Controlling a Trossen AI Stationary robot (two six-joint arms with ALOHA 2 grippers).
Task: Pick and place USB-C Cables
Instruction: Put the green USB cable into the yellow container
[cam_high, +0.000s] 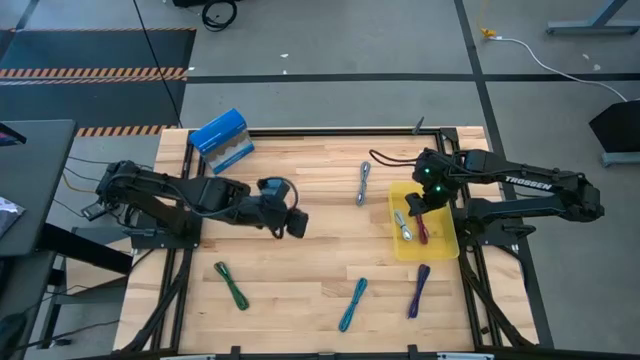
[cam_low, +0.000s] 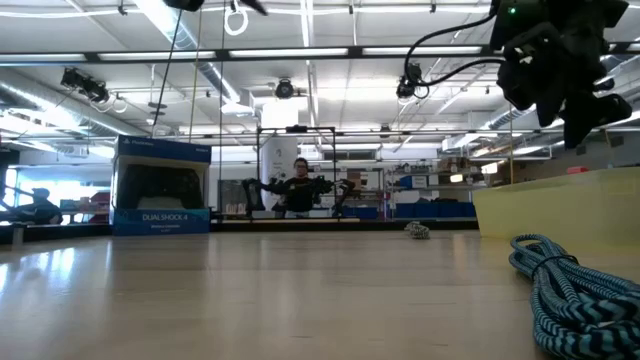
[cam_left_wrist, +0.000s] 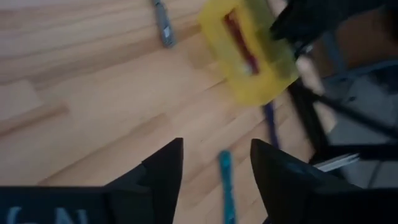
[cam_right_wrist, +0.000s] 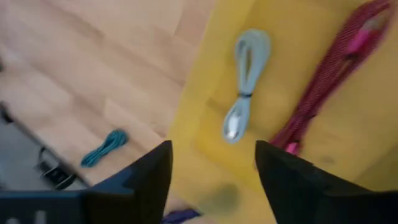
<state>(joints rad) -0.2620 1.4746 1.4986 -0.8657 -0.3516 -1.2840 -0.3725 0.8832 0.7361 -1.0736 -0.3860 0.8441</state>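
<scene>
Table (cam_high: 317, 220), light wood, carrying: yellow tray (cam_high: 441, 247) at the right side, holding the pale blue cable (cam_high: 402, 224) and the maroon cable (cam_high: 422, 228) side by side; grey cable (cam_high: 363, 184) on bare wood just left of the tray; purple cable (cam_high: 418, 291) just below the tray's near edge; teal cable (cam_high: 352, 304) left of the purple one; green cable (cam_high: 231, 285) at the near left. Blue box (cam_high: 221, 139) at the far left corner, well apart from all cables. Right gripper (cam_high: 417, 206) hangs over the tray's far end, jaws spread and empty, both tray cables lying free beneath it. Left gripper (cam_high: 297, 224) mid-table over bare wood, jaws parted, holding nothing. The right wrist view alone shows the pale blue cable's tie and plug; the low view alone reads the box's printed face (cam_low: 162, 186), shows a person (cam_low: 299, 185) far behind the table, and puts the teal cable (cam_low: 575, 290) nearest.
</scene>
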